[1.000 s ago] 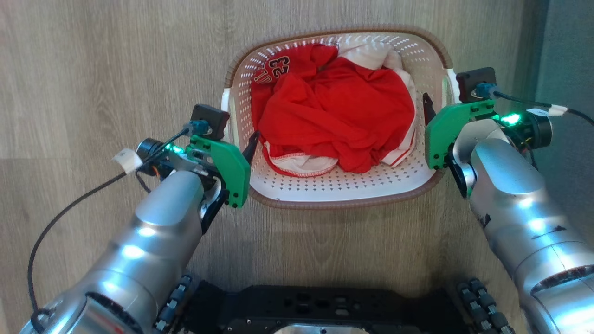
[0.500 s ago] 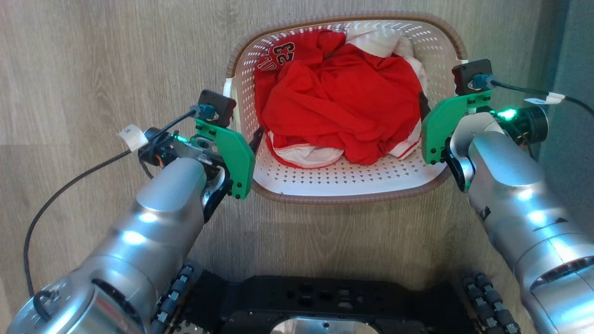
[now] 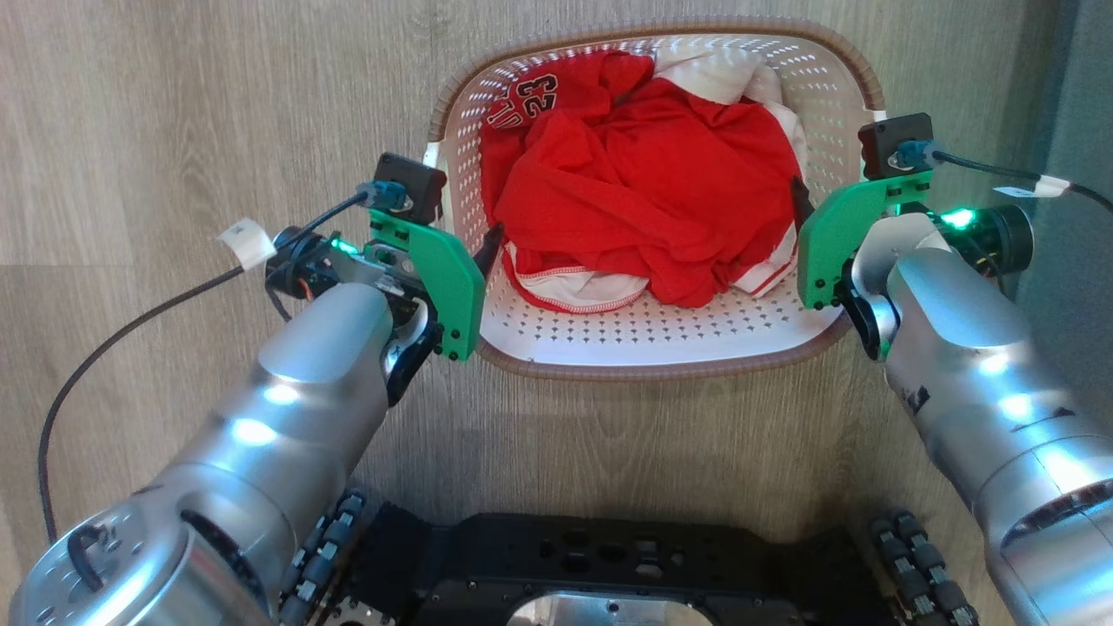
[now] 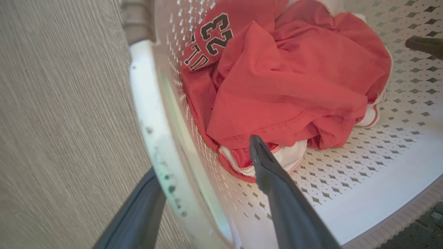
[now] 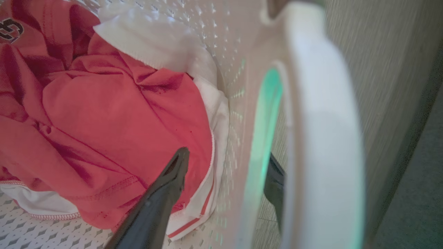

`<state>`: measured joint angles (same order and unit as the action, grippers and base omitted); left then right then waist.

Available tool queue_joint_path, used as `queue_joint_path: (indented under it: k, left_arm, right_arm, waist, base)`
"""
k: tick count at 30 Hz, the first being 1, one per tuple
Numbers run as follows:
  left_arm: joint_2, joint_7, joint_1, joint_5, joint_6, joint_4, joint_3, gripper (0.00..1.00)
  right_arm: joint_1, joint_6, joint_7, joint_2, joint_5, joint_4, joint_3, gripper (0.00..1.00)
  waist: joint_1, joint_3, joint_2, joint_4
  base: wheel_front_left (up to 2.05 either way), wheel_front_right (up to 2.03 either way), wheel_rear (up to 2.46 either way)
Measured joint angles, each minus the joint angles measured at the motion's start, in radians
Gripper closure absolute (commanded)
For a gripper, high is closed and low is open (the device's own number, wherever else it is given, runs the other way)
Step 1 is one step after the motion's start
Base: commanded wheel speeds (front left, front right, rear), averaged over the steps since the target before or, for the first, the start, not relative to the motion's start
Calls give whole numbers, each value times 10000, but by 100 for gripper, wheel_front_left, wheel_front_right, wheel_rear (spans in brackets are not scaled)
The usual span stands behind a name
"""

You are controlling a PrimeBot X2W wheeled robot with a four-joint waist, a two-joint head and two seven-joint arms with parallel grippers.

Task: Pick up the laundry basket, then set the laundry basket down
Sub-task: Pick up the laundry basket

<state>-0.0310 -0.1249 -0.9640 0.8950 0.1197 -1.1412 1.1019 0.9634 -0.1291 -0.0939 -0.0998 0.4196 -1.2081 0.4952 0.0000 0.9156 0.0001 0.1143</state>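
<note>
The laundry basket (image 3: 661, 369), holding red and white clothes (image 3: 643, 200), sits on the wood floor (image 3: 174, 104) between the left claw (image 4: 204, 157) and the right claw (image 5: 228, 157). Both stand released, each straddling one of its white side handles, one finger inside, one outside

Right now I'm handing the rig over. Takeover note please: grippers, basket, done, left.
Grippers: the left gripper is open, one finger inside and one outside the wall at the left handle. The right gripper is open, placed the same way at the right handle.
Things: the laundry basket sits between both arms on the wood floor, with red and white clothes inside. It is not off the floor.
Done: both grippers are at the handles.
Left: lift, then set down.
</note>
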Motion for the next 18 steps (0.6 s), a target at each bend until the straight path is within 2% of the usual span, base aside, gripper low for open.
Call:
queue_joint_path:
  k: [3, 4, 5, 6, 7, 18]
  left_arm:
    - [0, -13, 0, 190, -61, 21, 234, 0]
    - [0, -12, -1, 267, -63, 21, 274, 24]
    - [-2, -12, -2, 349, -73, 17, 322, 62]
    - [-15, -8, -2, 428, -94, -10, 380, 100]
    - [-50, -10, 0, 514, -169, -17, 433, 100]
    - [-67, 8, -11, 1110, -236, -75, 1158, 100]
  right_arm:
    - [32, 0, -44, -17, 130, -4, 148, 0]
    - [62, 0, -50, -17, 146, -8, 203, 0]
    - [106, 0, -50, -17, 190, -15, 245, 52]
    - [154, 0, -50, -33, 240, -36, 265, 83]
    - [184, 0, -61, -90, 274, -52, 276, 100]
    - [208, 6, -130, -192, 754, -267, 579, 100]
  waist:
    - [0, 10, 0, 20]
    - [0, 15, 0, 26]
    - [0, 21, 0, 32]
    - [0, 28, 0, 39]
    - [0, 35, 0, 47]
    - [0, -222, 0, 84]
  base:
    - [0, 0, 0]
    - [0, 0, 0]
    - [0, 0, 0]
    - [0, 0, 0]
    - [0, 0, 0]
    - [0, 0, 0]
